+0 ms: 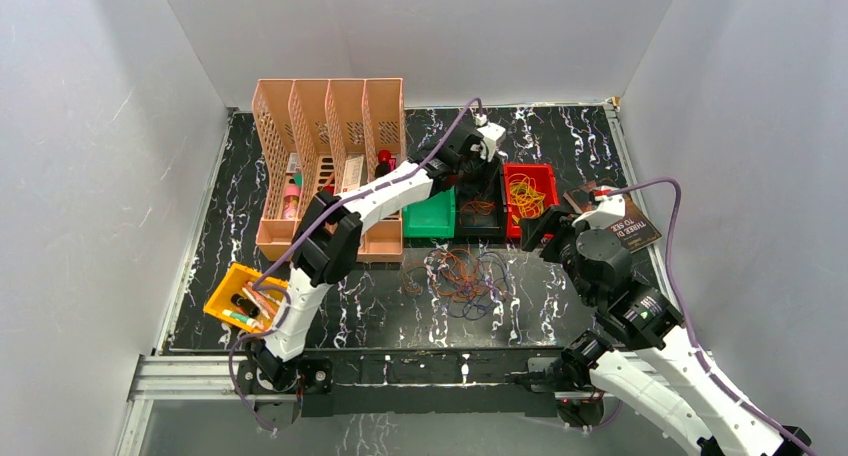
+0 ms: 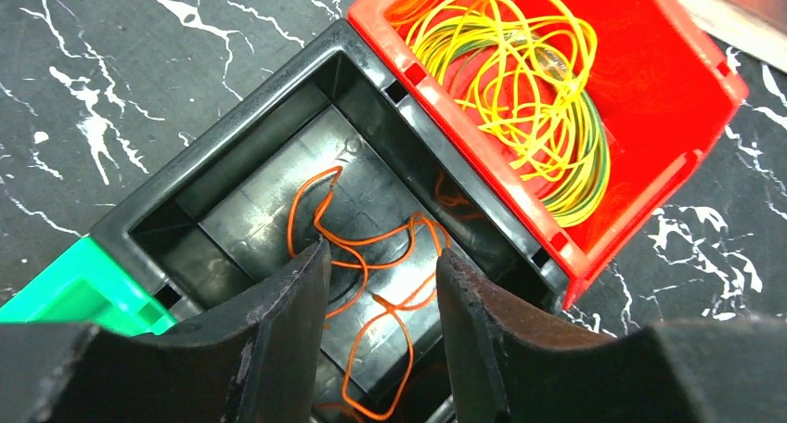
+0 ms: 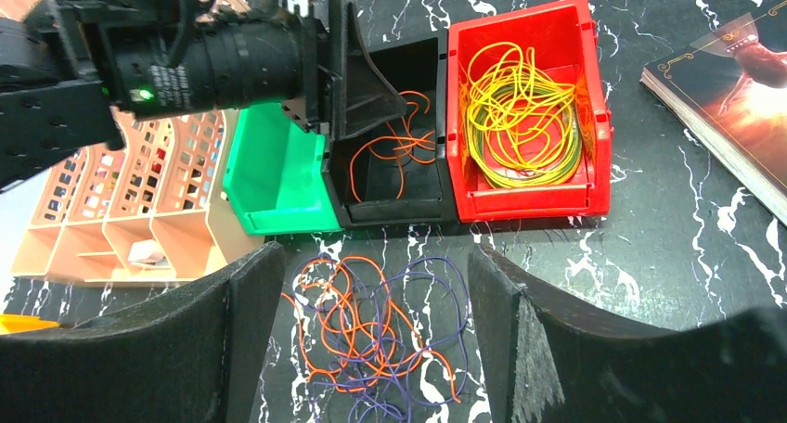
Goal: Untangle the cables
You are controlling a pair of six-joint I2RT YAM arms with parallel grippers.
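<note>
Lying below left gripper (image 2: 382,253): orange cables (image 2: 367,247).

Light is bright and even and falls from above, so shadows are short and soft. The top view is a little soft in detail. In both wrist views the fingers (image 2: 269,349) at the bottom edge are dark and out of focus. The black bin (image 2: 264,210) has a pale sheen on its floor; the red bin (image 2: 668,80) is sharp and strongly saturated. The book (image 3: 742,80) carries a bright glare spot.
</note>
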